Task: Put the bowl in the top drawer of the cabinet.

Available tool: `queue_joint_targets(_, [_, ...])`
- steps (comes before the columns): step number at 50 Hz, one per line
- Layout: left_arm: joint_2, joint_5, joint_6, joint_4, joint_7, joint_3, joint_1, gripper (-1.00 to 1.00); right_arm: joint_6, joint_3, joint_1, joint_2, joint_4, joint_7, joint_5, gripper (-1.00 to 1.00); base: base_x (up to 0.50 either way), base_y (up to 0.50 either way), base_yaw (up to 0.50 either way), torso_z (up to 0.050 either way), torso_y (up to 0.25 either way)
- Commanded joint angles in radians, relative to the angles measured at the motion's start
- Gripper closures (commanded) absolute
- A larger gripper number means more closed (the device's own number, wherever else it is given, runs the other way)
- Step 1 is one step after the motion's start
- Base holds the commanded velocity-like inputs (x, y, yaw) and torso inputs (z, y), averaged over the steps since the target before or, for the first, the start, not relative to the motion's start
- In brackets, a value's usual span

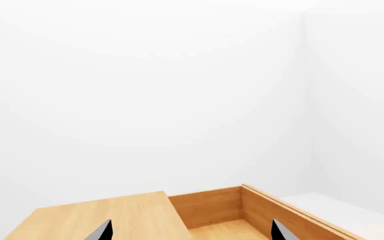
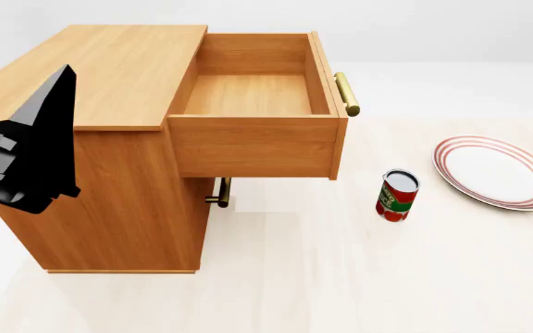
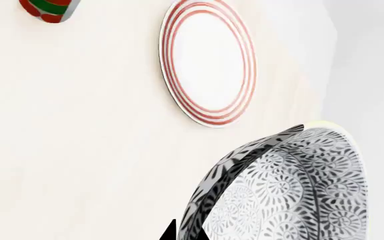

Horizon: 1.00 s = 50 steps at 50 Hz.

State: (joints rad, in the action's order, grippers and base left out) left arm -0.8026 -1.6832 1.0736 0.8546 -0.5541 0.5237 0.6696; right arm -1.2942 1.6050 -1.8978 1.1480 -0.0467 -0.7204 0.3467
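A: Fingers first. Right gripper [image 3: 182,232]?

B: Right wrist view only. 2 dark fingertips poked up close together at the bottom edge of that frame. It looked clamped on the bowl wall, so closed on the bowl, my read.

A: Left gripper [image 1: 190,231]?

B: 2 dark fingertips at the bottom of the left wrist frame, well apart, nothing between them. Open and empty.

A: Where was the bowl?

B: Lower right of the right wrist frame, patterned inside facing the camera, off the pale floor [image 3: 78,150]. Not in the head view at all, so it sat outside that frame, likely on the right side.

A: Drawer?

B: The top drawer [image 2: 252,94] was pulled out, upper middle of the head frame, inside bare, brass handle [image 2: 346,94] on its right face. The cabinet [image 2: 109,180] filled the left half.

A: The relation that matters?

B: The bowl was by the plate [image 3: 209,62], with the can [image 3: 48,7] at the upper left corner of the right wrist frame. In the head view the plate [image 2: 498,172] and can [image 2: 397,195] lay right of the drawer. So the drawer lay leftward and upward in frame from the bowl. The right arm carried it; the left hung over the cabinet top, nearer the drawer. The drawer's long axis ran left to right in the head frame. The bowl is round, so no axis to line up.

A: Risk?

B: Clipping the drawer front going in, I'd guess.
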Motion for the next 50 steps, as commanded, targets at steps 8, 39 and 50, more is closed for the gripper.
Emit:
queue_joint_targets(8, [-0.015,-0.019,-0.007,0.008,-0.002,0.041,-0.040,-1.00,0.374,0.075,-0.177,-0.406,0.462,-0.241,-0.190,1.00,0.00,0.00,0.00,0.000,0.000])
queue_joint_targets(39, [-0.010,0.006,-0.014,0.001,0.019,0.076,-0.076,-1.00,1.068,-0.120,-0.184,-1.017,1.355,-0.362,-0.279,1.00,0.00,0.00,0.00,0.000,0.001])
queue_joint_targets(50, [-0.012,0.019,-0.018,-0.008,0.027,0.076,-0.071,-1.00,1.110,-0.207,-0.175,-1.074,1.355,-0.378,-0.317,1.00,0.00,0.00,0.00,0.000,0.000])
